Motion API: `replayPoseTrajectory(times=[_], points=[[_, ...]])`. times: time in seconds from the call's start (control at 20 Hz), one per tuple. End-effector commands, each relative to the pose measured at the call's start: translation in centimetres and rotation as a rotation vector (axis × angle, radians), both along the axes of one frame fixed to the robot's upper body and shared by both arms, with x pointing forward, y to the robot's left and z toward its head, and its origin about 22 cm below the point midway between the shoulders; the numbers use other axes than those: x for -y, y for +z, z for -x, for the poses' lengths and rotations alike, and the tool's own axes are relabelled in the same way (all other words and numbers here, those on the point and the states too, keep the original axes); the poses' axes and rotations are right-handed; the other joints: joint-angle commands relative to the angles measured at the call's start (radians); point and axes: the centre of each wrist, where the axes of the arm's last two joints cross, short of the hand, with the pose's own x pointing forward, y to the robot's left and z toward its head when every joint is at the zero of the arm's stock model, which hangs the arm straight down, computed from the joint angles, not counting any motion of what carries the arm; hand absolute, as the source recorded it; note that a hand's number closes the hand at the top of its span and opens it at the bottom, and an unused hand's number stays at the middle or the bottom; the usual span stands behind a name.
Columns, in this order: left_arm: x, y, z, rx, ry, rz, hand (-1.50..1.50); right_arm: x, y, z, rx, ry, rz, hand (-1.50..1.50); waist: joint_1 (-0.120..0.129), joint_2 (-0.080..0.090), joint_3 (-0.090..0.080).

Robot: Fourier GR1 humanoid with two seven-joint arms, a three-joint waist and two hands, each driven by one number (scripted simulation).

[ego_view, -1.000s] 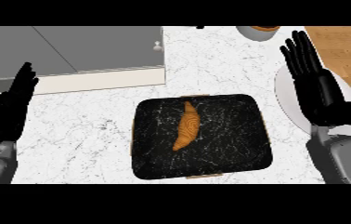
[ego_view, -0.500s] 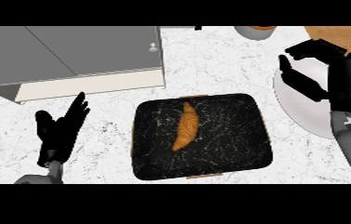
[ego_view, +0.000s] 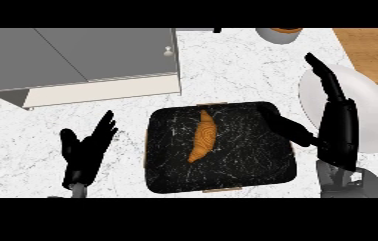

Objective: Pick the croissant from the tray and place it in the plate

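An orange-brown croissant [ego_view: 203, 136] lies lengthwise on the left half of the black marbled tray [ego_view: 251, 157] in the middle of the counter. The white plate [ego_view: 363, 92] sits at the right edge, partly covered by my right hand [ego_view: 337, 120]. That hand is open, fingers pointing up over the plate and thumb stretched left over the tray's right edge, apart from the croissant. My left hand [ego_view: 85, 152] rests open on the counter left of the tray, fingers up, holding nothing.
A grey cabinet block [ego_view: 88, 60] with a small knob stands at the back left. A bowl [ego_view: 279, 33] sits at the top edge, right of centre. A wooden surface [ego_view: 360, 45] shows at the top right corner.
The view has barely shifted. My right hand has uncurled, its thumb now reaching over the tray's right edge. My left hand stays open left of the tray. The croissant has not moved on the tray.
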Motion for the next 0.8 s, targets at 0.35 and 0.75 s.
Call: replayPoseTrajectory(times=[0.35, 0.75], points=[[-0.2, -0.6, -0.6, 0.005, 0.001, 0.014, 0.00, -3.7, 2.6, 2.3, -0.534, 0.073, 0.370, -1.50, 0.014, 0.001, -0.001], [0.0, 0.7, -0.7, 0.005, -0.021, 0.018, 0.00, -11.8, 4.1, 1.3, -0.705, 0.038, 0.454, -1.50, 0.027, 0.003, 0.001]])
